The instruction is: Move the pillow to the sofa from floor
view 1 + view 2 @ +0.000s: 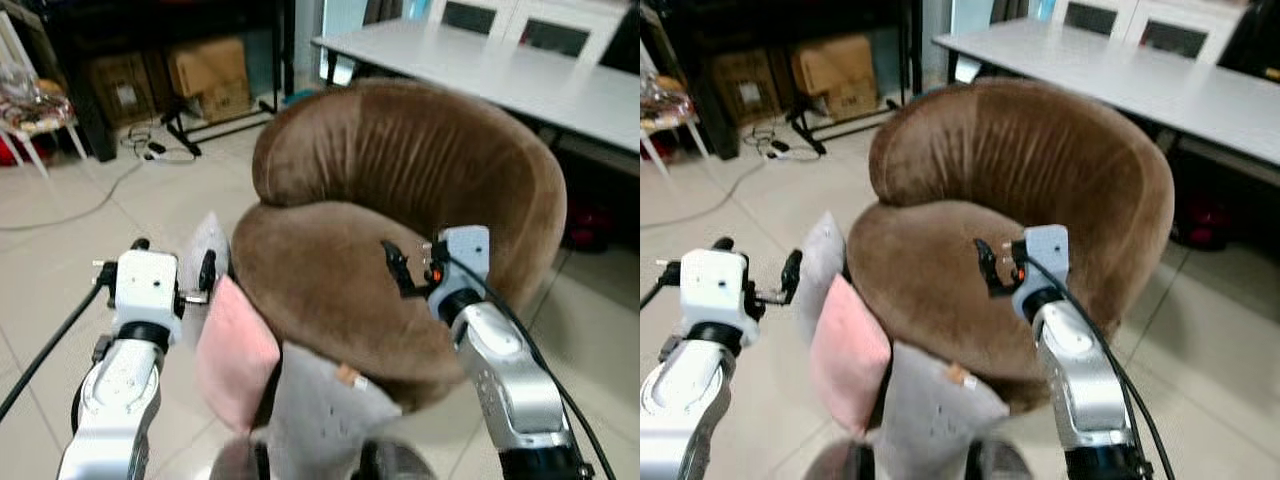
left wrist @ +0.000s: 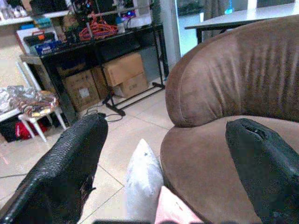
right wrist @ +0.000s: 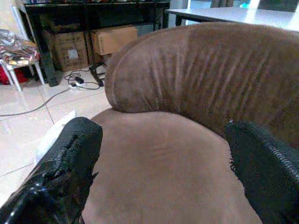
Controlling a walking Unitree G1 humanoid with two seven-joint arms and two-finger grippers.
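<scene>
A round brown sofa chair stands right in front of me. Three pillows lean against its front left side on the tiled floor: a pink pillow, a grey pillow nearest me, and a white pillow behind the pink one. My left gripper hovers open just above and left of the pink and white pillows, holding nothing. My right gripper is open over the sofa's seat cushion, also holding nothing. In the left wrist view the white pillow and the pink pillow's corner lie between the spread fingers.
A white table stands behind the sofa at the right. Cardboard boxes sit under a black rack at the back left. Cables trail over the floor, and a small white chair with clutter stands far left.
</scene>
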